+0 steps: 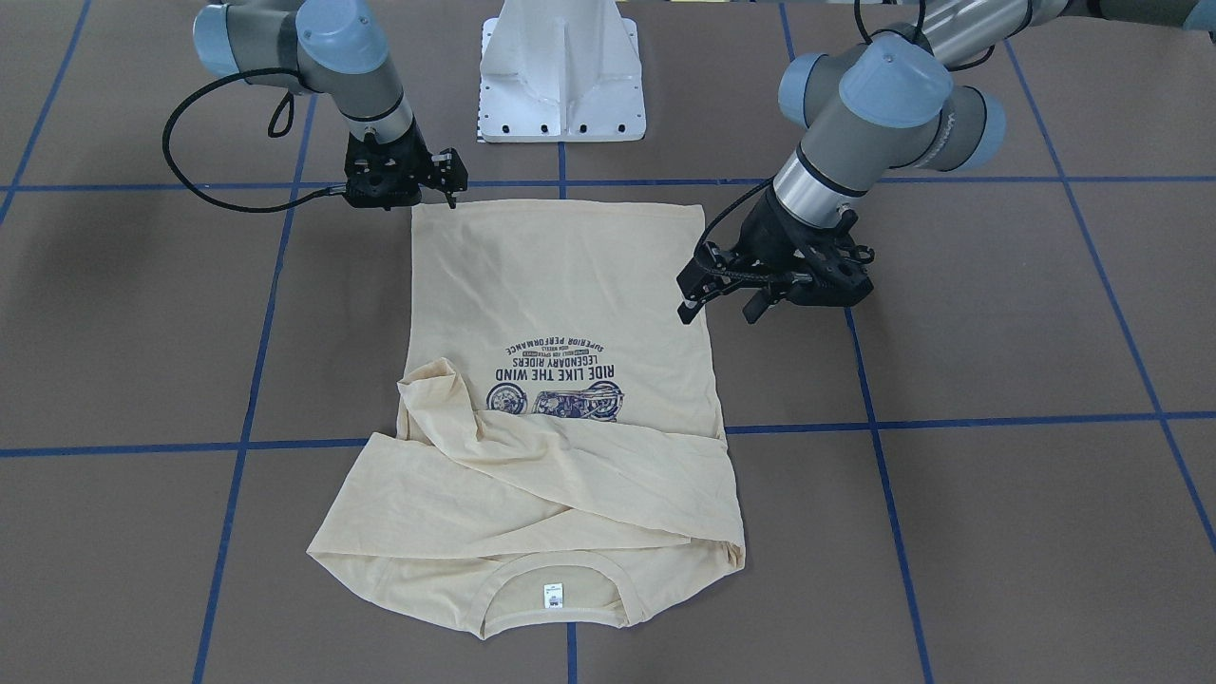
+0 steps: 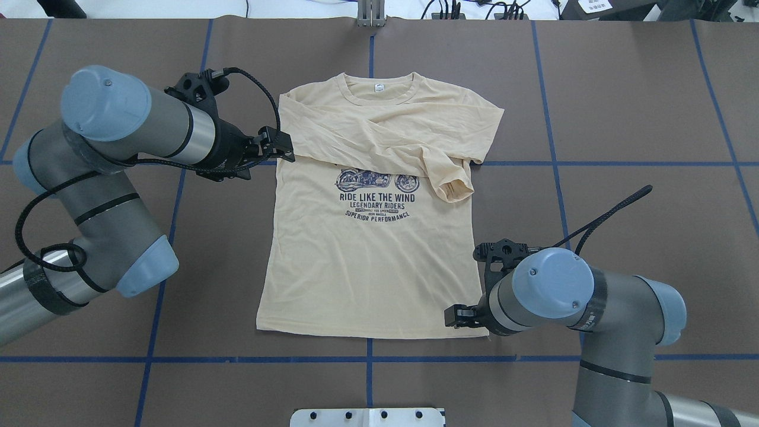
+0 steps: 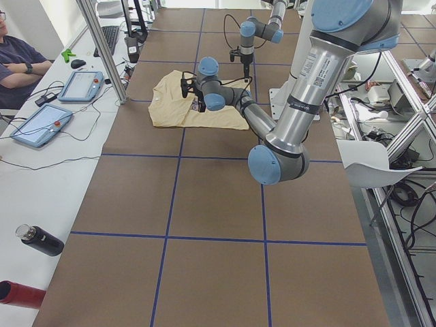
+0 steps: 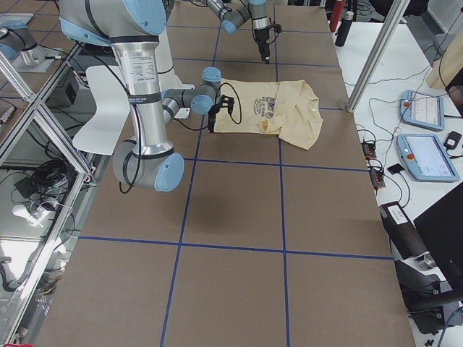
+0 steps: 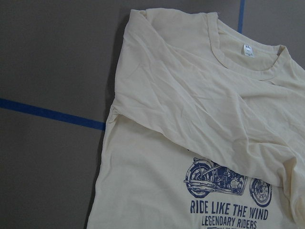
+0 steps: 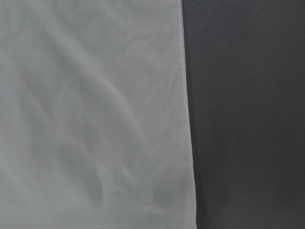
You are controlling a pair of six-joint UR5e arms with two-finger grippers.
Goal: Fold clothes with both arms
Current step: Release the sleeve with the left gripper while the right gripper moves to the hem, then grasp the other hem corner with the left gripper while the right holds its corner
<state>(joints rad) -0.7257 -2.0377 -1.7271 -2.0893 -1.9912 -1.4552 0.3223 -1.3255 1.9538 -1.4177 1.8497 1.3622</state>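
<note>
The cream-yellow shirt (image 2: 356,267) lies flat on the brown table with its navy print up. One sleeve is folded across the chest, and the white neck label (image 2: 378,88) is at the far end. My left gripper (image 2: 289,148) is open and empty beside the shirt's left edge at armpit height. It also shows in the front view (image 1: 720,309). My right gripper (image 2: 453,316) looks open over the hem's right corner, and it shows in the front view (image 1: 427,190) too. The left wrist view shows the collar and print (image 5: 190,119). The right wrist view shows the hem corner (image 6: 95,119), close and blurred.
The white pedestal base (image 1: 562,76) stands at the robot's side of the table. Blue tape lines (image 2: 367,359) cross the brown surface. In the left side view an operator (image 3: 20,65), tablets (image 3: 82,85) and a dark bottle (image 3: 41,240) are on a side bench.
</note>
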